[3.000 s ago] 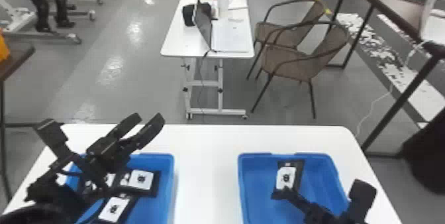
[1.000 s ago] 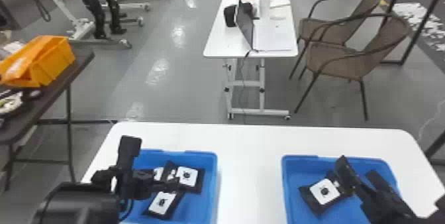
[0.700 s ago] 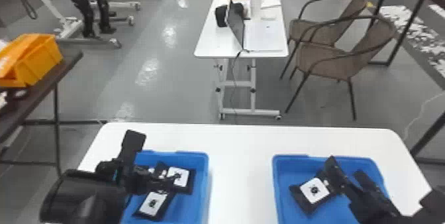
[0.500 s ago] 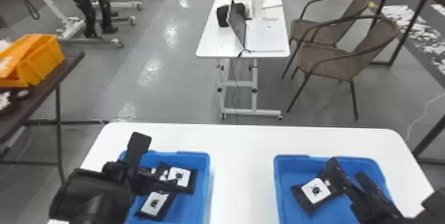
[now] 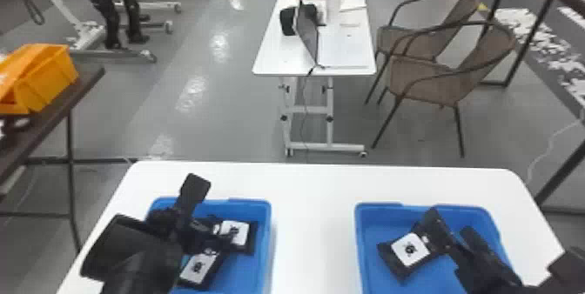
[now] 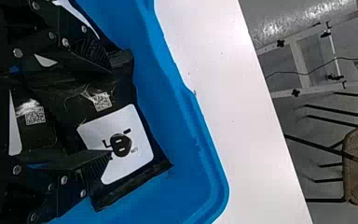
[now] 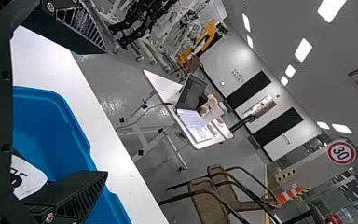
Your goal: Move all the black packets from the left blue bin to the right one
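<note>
Bins (image 5: 250,204) number two, the right bin (image 5: 378,206) holding one packet (image 5: 410,249).

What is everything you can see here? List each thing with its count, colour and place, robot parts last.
Bins: two, blue, left bin and right bin on the near table
Packets: at least two, black with white labels, left bin
Packet: one, black, white label, right bin
Near table: one, white, front
Far table: one, white, beyond
Laptop: one, dark, far table
Chairs: two, brown, beside far table
Container: one, orange, on side table
Side table: one, dark, left
Left gripper: one, black, over left bin
Right gripper: one, black, over right bin
</note>
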